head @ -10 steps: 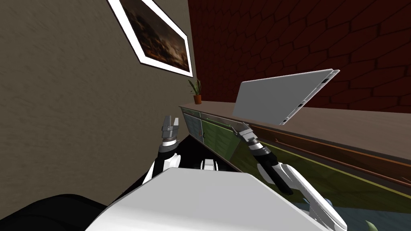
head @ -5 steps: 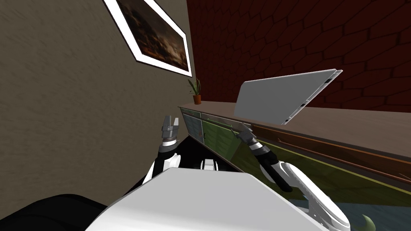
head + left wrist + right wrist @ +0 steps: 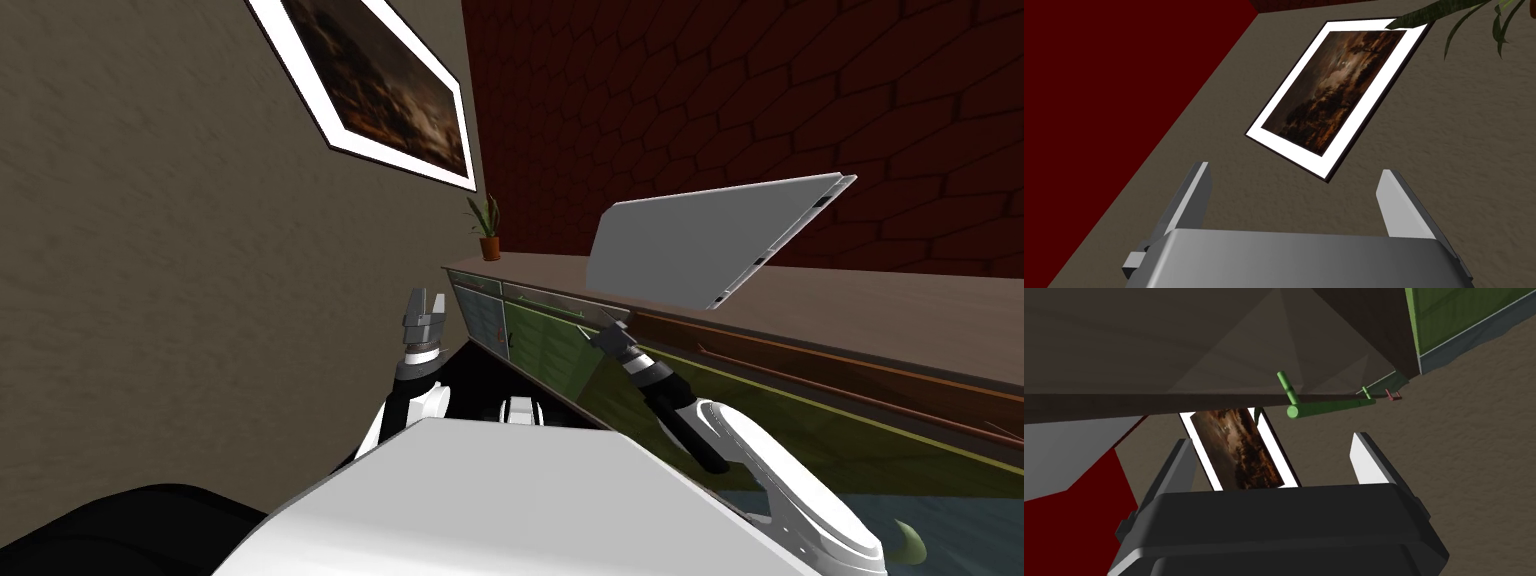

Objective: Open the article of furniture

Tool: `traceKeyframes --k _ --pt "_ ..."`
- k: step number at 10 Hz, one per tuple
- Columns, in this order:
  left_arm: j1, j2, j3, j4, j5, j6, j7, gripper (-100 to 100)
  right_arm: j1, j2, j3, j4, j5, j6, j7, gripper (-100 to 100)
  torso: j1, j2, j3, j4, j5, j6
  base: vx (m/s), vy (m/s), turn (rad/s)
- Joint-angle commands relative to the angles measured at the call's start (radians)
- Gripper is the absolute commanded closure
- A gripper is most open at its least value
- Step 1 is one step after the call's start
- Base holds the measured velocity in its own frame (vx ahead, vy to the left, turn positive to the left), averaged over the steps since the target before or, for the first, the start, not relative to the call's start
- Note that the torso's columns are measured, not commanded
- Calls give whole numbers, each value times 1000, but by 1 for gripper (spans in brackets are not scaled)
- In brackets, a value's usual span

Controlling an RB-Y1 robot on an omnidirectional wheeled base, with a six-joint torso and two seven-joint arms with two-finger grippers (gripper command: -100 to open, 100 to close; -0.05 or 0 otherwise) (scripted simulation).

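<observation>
A long low cabinet (image 3: 540, 342) with green door fronts and a brown top runs along the dark red wall. My right gripper (image 3: 604, 328) is up against its upper front edge, fingers open. In the right wrist view a green bar handle (image 3: 1330, 406) stands out from the cabinet's brown surface (image 3: 1224, 338), just past my right gripper (image 3: 1274, 455) and nearer one fingertip; nothing is between the fingers. A small red handle (image 3: 1394, 394) shows farther along. My left gripper (image 3: 424, 306) is raised beside the beige wall, open and empty (image 3: 1294, 195).
A flat grey panel (image 3: 700, 240) leans tilted on the cabinet top. A small potted plant (image 3: 488, 228) stands at the top's far end. A framed dark picture (image 3: 390, 90) hangs on the beige wall close on my left.
My right gripper has turned and dipped slightly, close to the cabinet's upper front edge. The head view has shifted a little. The left arm has not moved.
</observation>
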Motion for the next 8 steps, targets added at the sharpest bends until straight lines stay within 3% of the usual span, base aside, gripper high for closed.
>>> traceKeyframes --k 1,7,8 --pt "0 0 0 0 0 0 0 0 -7 -30 -11 23 69 -2 71 -100 0 0 0 0 0 0 21 57 -69" --pt "0 0 0 0 0 0 0 0 -18 -88 -32 59 203 -6 203 -100 0 1 1 0 0 0 17 58 -57" --pt "0 0 0 0 0 0 0 0 -19 -84 -32 59 188 -6 186 -100 0 0 0 0 0 0 8 22 -13"
